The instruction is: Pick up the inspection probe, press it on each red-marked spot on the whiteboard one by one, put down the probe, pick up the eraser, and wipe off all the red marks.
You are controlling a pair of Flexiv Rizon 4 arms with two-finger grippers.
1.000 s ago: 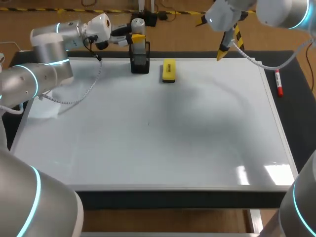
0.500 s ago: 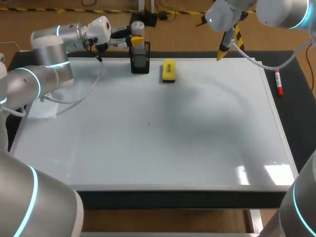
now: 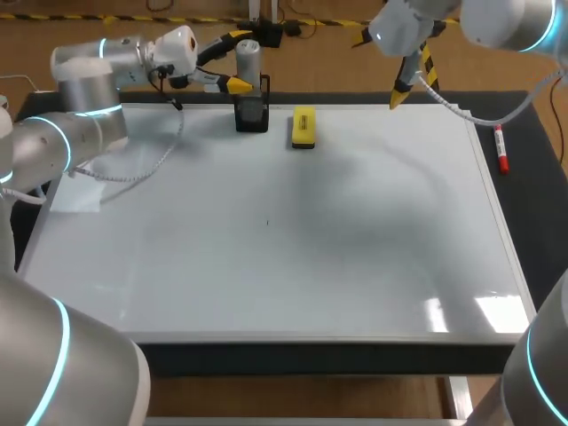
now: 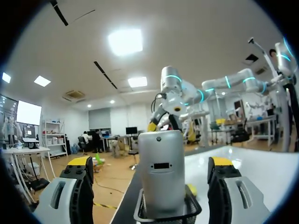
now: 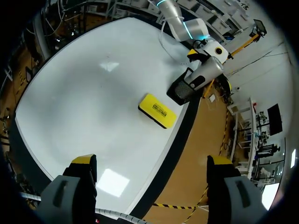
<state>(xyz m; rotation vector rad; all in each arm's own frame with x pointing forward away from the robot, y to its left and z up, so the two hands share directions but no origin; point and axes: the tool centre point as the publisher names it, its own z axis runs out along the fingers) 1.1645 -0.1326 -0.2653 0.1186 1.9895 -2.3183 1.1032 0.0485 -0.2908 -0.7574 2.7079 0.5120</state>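
The inspection probe, a grey cylinder, stands upright in a black mesh holder at the whiteboard's far edge. My left gripper is open, one finger on each side of the probe and clear of it. In the left wrist view the probe rises from the holder between the spread fingers of that gripper. The yellow eraser lies flat just right of the holder. My right gripper hangs open and empty above the board's far right; from there the eraser and probe lie off to its left.
The whiteboard fills the table; I see no red marks on it, only a tiny dark speck near the middle. A red marker lies on the dark mat past the board's right edge. A cable droops from my left arm.
My left gripper's fingers have spread wide off the probe, which stays standing in the holder. The right arm has not moved.
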